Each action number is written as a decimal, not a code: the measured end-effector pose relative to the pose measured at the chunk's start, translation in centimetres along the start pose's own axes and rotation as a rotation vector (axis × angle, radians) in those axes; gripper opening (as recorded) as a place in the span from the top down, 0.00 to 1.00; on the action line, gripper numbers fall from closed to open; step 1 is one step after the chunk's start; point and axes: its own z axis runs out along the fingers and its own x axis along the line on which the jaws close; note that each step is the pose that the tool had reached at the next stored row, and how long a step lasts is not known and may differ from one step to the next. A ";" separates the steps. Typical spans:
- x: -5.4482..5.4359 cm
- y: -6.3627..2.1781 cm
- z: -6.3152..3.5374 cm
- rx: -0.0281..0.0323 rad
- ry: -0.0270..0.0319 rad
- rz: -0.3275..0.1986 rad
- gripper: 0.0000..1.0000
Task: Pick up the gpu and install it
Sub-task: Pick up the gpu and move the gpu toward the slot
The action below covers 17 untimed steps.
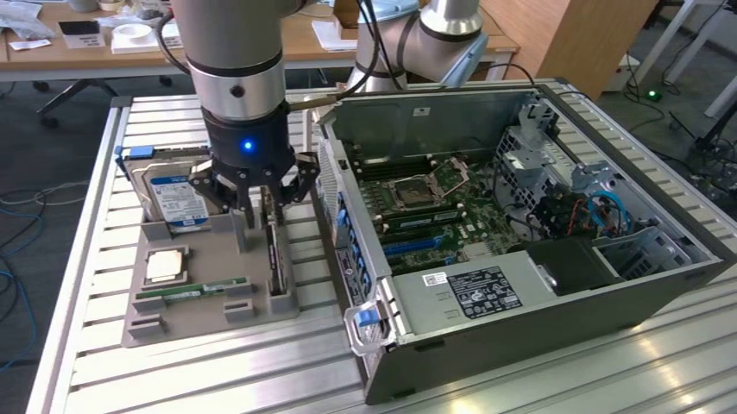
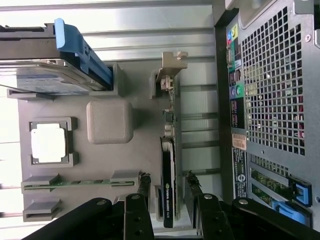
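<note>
Exterior view: the arm hangs over the grey parts holder (image 1: 219, 259) at the exterior view's left, with the gripper (image 1: 261, 220) lowered onto the holder's edge nearest the computer case (image 1: 553, 328). The gpu (image 1: 274, 263) stands on edge in its slot there, just below the gripper. A hard drive (image 1: 173, 200), a CPU (image 1: 165, 266) and a RAM stick (image 1: 190, 291) also sit in the holder. The case lies open, and no card stands over the motherboard's (image 1: 420, 194) blue slots.

Wrist view: the 2 fingers (image 2: 144, 187) straddle the gpu (image 2: 168, 170), 1 on each face near its dark end. They are spread, with a strip of holder showing between each finger and the card, so nothing is pinched. The card's metal bracket end rests in the holder's far clip.

Judged from this, the task is at an early stage: the gripper is lined up on the card, but the grasp, the lift and the installation are all undone.
</note>
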 end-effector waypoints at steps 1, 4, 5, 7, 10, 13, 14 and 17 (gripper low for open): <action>0.0 0.00 0.01 0.0002 0.0002 0.000 0.58; 0.0 0.01 0.14 -0.0001 -0.0001 0.000 0.58; -0.1 0.00 0.18 -0.0001 -0.0001 0.000 0.58; -0.1 -0.01 0.36 -0.0002 -0.0002 0.000 0.58; -0.1 -0.02 0.68 -0.0001 0.0000 0.000 0.58; -0.1 -0.04 1.13 -0.0001 -0.0001 0.000 0.58; -0.1 -0.04 1.25 -0.0001 -0.0001 0.000 0.58; -0.2 -0.04 1.49 0.0000 0.0000 0.000 0.58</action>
